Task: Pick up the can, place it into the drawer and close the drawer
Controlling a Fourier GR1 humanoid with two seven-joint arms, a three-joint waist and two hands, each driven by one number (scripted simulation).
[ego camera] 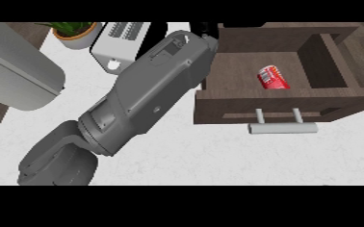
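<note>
The red can (273, 77) lies on its side on the floor of the open wooden drawer (235, 77), right of its middle. The drawer's front with its pale bar handle (282, 128) faces me. My left forearm (153, 91) comes in from the lower left and stretches up to the drawer's far left corner. It hides nearly all of the left hand (206, 29); only a dark bit shows beside the drawer's back wall, apart from the can. My right hand is out of the picture.
A white toaster-like appliance (121, 41) and a potted plant (74, 32) stand at the back left of the white counter (213, 154). A large pale grey rounded body (25, 74) fills the left edge.
</note>
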